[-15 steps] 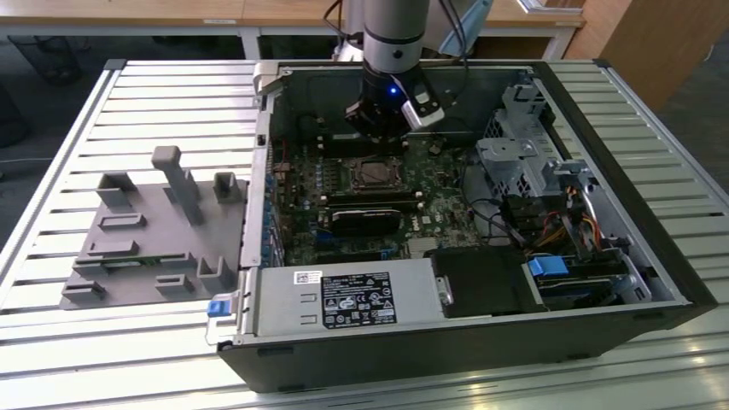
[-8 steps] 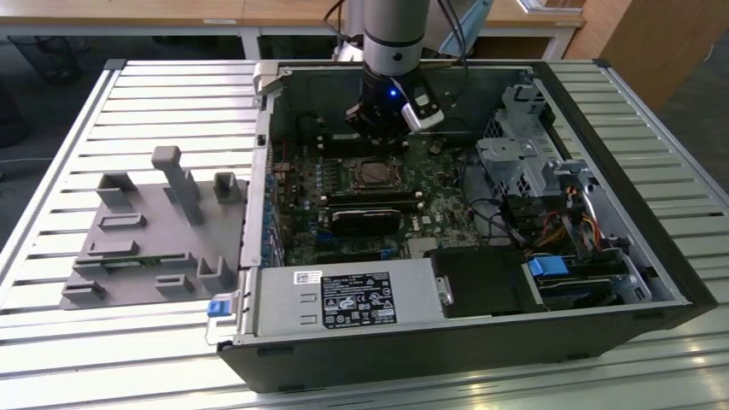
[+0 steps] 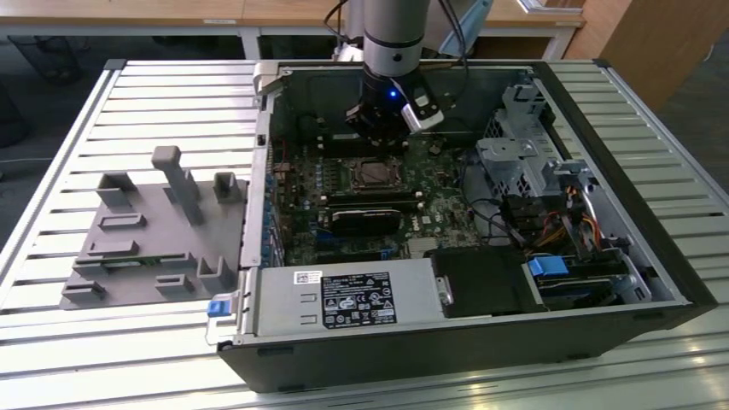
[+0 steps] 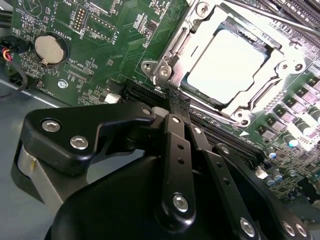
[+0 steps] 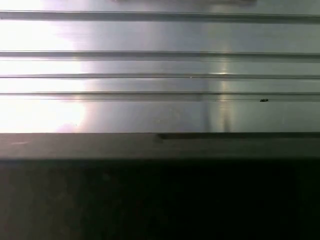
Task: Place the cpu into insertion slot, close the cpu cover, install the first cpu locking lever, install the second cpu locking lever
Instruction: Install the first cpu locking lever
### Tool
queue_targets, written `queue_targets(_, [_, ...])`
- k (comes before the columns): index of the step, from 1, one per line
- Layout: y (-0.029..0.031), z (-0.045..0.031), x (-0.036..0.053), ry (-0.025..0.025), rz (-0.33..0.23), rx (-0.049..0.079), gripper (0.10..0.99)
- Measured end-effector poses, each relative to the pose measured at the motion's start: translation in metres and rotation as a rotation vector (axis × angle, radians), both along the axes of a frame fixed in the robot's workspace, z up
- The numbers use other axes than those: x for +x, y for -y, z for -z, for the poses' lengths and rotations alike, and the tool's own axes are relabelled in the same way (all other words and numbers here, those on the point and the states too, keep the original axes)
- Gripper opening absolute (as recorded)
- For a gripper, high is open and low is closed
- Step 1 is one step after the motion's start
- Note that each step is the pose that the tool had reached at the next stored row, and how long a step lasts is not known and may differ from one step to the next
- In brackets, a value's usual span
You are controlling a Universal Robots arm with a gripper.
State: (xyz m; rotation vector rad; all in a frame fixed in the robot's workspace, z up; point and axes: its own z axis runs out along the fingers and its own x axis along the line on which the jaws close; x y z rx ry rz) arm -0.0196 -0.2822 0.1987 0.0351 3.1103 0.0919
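1. Computer case (image 3: 638, 282): black tower laid on its side, panel off, resting on a ribbed metal table (image 3: 171, 94). Taken as the landmark for this list.
2. Motherboard (image 3: 341, 231): green, flat on the case floor. In the second wrist view it carries a round coin battery (image 4: 50, 48).
3. CPU socket (image 3: 373, 173): on the motherboard, toward the case's far wall.
4. The cpu (image 4: 226, 66): dull silver square, seated in the socket; the second wrist view shows its top glaring bright.
5. The cpu cover (image 4: 172, 60): silvery frame lying flat around the cpu, with the chip showing through its window.
6. Locking lever (image 4: 210, 111): a thin metal rod running along the socket's edge nearest the gripper; whether it is latched is hard to judge from this angle.
7. Gripper (image 4: 176, 102): black, on the arm (image 3: 393, 34) that drops into the case from above. Its two fingers (image 4: 176, 150) are drawn together with no gap at the tips, which sit at the socket's edge by the lever; nothing is plainly clamped between them.
8. Black rectangular module (image 3: 370, 213): on the motherboard, on the socket's near side.
9. Power supply (image 3: 341, 299): silver box against the case's near wall.
10. Grey fixture block (image 3: 154, 231): on the table outside the case, on the exterior view's left.
11. First wrist view: ribbed metal surface (image 5: 160, 70) above a dark edge.
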Motion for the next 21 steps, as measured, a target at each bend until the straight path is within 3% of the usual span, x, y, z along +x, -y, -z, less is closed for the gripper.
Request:
queue_targets(12, [-0.0001, -0.0022, 0.0001, 0.0004, 0.0, 0.0, 0.106])
queue_targets(21, [-0.0003, -0.0007, 0.0001, 0.0, 0.0, -0.017, 0.106])
